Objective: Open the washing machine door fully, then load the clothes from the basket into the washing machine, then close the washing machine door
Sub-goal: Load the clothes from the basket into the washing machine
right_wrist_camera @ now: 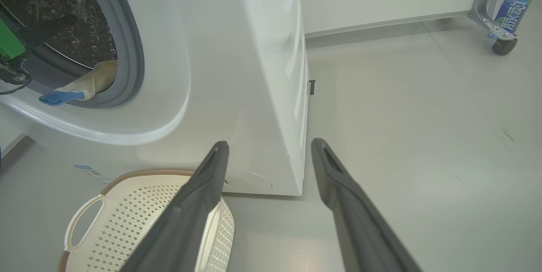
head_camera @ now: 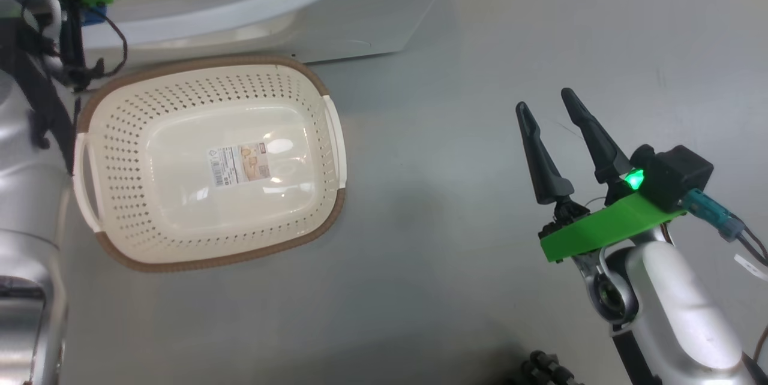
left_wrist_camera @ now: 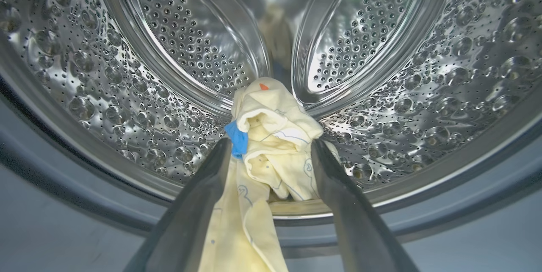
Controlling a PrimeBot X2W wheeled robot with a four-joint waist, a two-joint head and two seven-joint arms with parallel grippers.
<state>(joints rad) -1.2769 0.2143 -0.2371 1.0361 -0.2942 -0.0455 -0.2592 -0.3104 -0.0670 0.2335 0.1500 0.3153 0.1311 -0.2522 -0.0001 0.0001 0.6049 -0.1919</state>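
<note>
- Basket (head_camera: 198,64) in front of the washing machine (right_wrist_camera: 237,73) holds just a label sticker (head_camera: 238,164).
- Clothes (left_wrist_camera: 275,136) hang over the lip of its drum (left_wrist_camera: 423,94), between the left gripper's (left_wrist_camera: 271,142) spread fingers.
- Right gripper (head_camera: 544,99) beside the machine, fingers apart.

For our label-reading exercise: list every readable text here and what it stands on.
"机器运行状态下,请勿强制开门": washing machine front.
"脉动": bottle label.
Sticker in the basket: too small to read.
Its low blue sticker: blurred.
</note>
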